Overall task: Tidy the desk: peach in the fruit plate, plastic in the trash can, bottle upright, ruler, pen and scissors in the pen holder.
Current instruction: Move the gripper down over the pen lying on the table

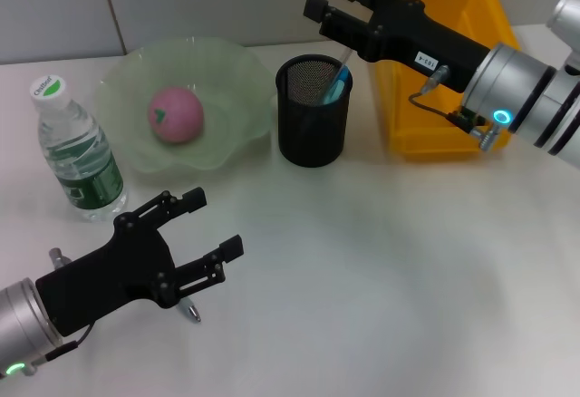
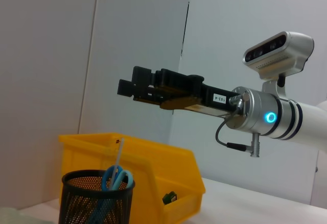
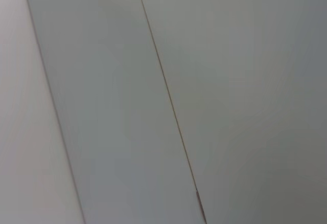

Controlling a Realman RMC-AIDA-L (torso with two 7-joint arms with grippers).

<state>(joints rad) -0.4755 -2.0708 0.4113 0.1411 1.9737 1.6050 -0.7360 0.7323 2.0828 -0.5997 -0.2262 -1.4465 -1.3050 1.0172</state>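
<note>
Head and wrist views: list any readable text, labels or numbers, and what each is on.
"103-4": white sticker on the right gripper body, left wrist view; the same sticker shows in the head view but is not legible there.
Bottle dark green label: has print, too small to read.
Bottle cap: green mark, no readable word.
Right wrist view: no text, only wall panels.
Pen holder, trash can, fruit plate: no text seen.

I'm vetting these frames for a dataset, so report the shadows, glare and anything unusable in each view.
Head view: even light, soft faint shadows on the desk beside the pen holder and under the left gripper; no harsh glare.
Left wrist view: right gripper dark against a pale wall.
Right wrist view: only a plain grey panelled wall, nothing of the task.
</note>
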